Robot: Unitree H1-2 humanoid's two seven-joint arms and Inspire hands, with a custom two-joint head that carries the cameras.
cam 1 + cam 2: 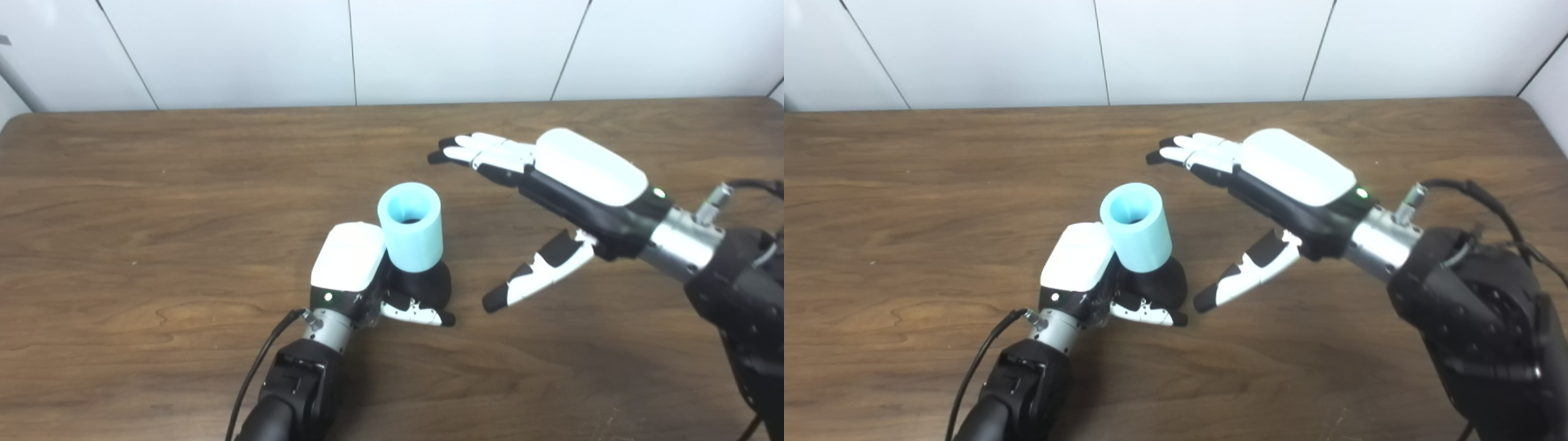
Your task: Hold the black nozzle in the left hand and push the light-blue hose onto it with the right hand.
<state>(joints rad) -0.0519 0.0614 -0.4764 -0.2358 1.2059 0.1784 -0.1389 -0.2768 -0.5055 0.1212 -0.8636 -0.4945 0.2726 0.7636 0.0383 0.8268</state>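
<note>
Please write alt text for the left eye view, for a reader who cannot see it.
The left hand grips a black nozzle with a light-blue hose seated upright on it, above a brown wooden table. The right hand hovers open to the right, touching neither.

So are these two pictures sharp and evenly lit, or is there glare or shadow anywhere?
Left eye view: slightly soft; the left robot hand casts a dark shadow just below the black nozzle, and the light-blue hose looks bright, nearly washed out. Right eye view: the same softness; the right robot hand has a pale sheen on its white shell.
</note>
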